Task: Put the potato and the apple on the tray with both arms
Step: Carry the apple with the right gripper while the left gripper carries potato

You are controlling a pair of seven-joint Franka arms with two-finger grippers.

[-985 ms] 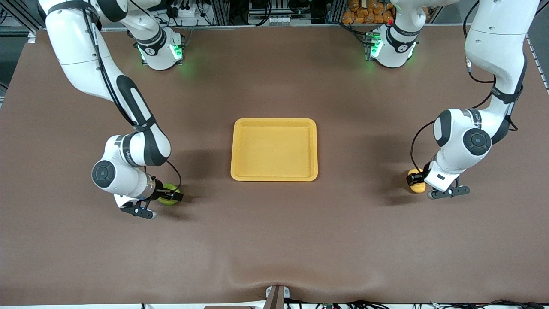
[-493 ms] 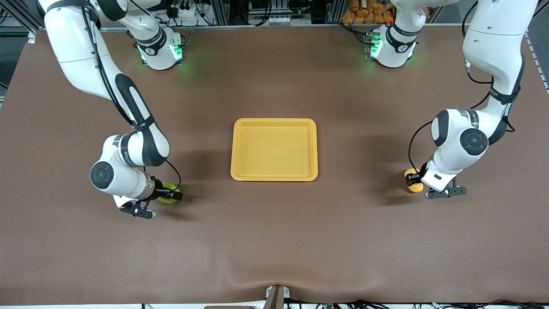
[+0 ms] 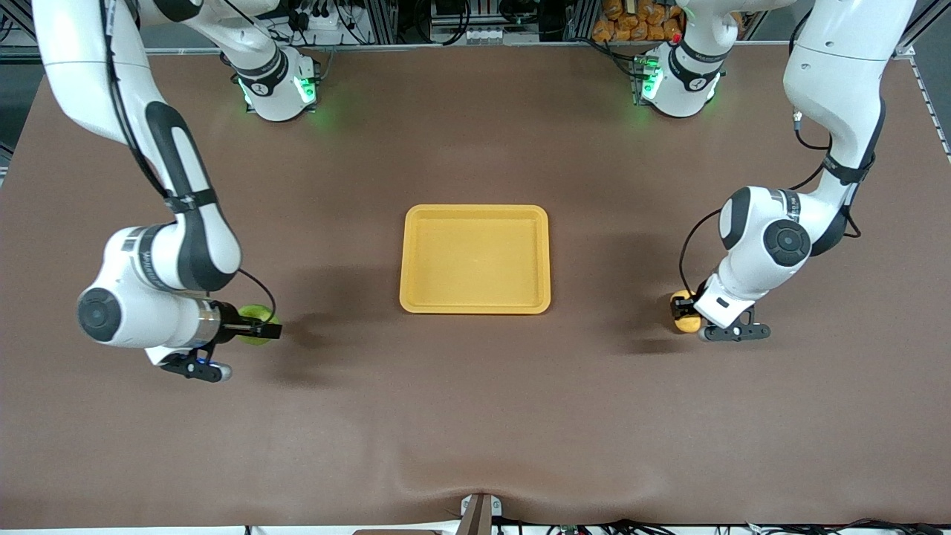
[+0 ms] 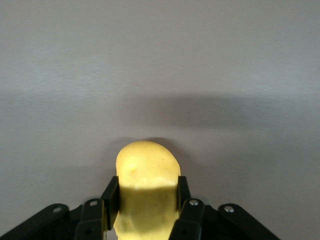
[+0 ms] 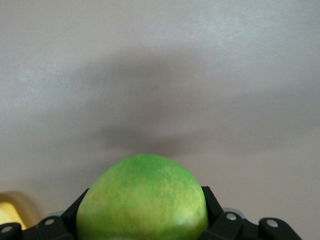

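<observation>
My right gripper (image 3: 260, 331) is shut on the green apple (image 3: 254, 334), holding it over bare table at the right arm's end, apart from the tray. In the right wrist view the apple (image 5: 142, 197) fills the right gripper (image 5: 145, 212), one black finger on each side. My left gripper (image 3: 687, 312) is shut on the yellow potato (image 3: 683, 321) over the table at the left arm's end. The left wrist view shows the potato (image 4: 147, 180) pinched across its middle in the left gripper (image 4: 146, 196). The yellow-orange tray (image 3: 475, 306) lies in the table's middle with nothing in it.
The two arm bases (image 3: 278, 85) (image 3: 680, 82) stand lit green along the table edge farthest from the front camera. A pile of orange items (image 3: 631, 18) sits off the table past them. A small bracket (image 3: 479, 513) is fixed at the nearest table edge.
The left gripper has shut on the potato and carried it toward the tray. The right arm has risen with the apple, which shifted toward the right arm's end of the table.
</observation>
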